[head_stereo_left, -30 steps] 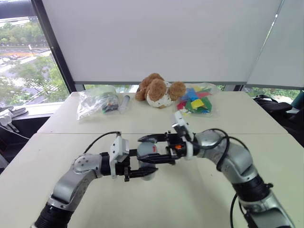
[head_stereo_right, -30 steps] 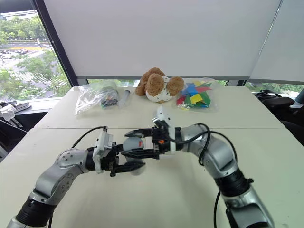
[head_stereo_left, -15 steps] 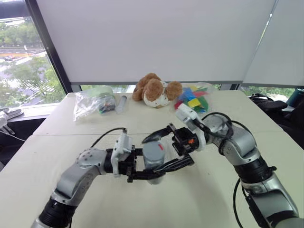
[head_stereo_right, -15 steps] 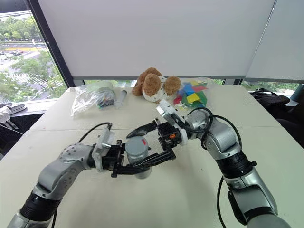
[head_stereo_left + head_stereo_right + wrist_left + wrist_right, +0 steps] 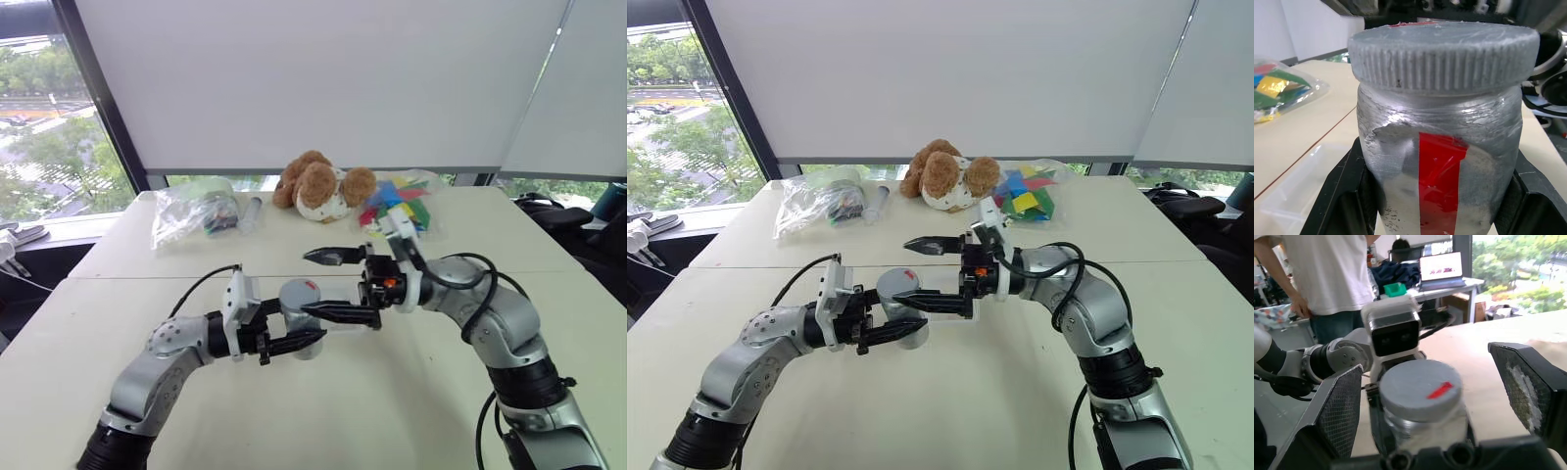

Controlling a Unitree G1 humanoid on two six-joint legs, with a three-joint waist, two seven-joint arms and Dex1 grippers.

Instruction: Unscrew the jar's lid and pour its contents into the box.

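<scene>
step: unscrew lid (image 5: 1418, 390) | jar (image 5: 1440, 161) upright above worktop (image 5: 411, 392), clamped in left gripper (image 5: 294, 343) jaws | right gripper (image 5: 328, 284) jaws spread wide, straddling lid, untouching | advice: centre on cap, close squarely on ribbed rim, twist while keeping jar vertical

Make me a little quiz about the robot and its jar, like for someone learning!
1. True or false: the lid is already off the jar.
2. Which hand grips the jar? A) left hand B) right hand C) both
3. Fill in: the right hand's fingers stand ____ around the lid.

Key:
1. False. The lid sits on the jar.
2. A. The left hand is shut on the jar's body.
3. Open. They stand wide on either side of the lid, not gripping it.
</scene>
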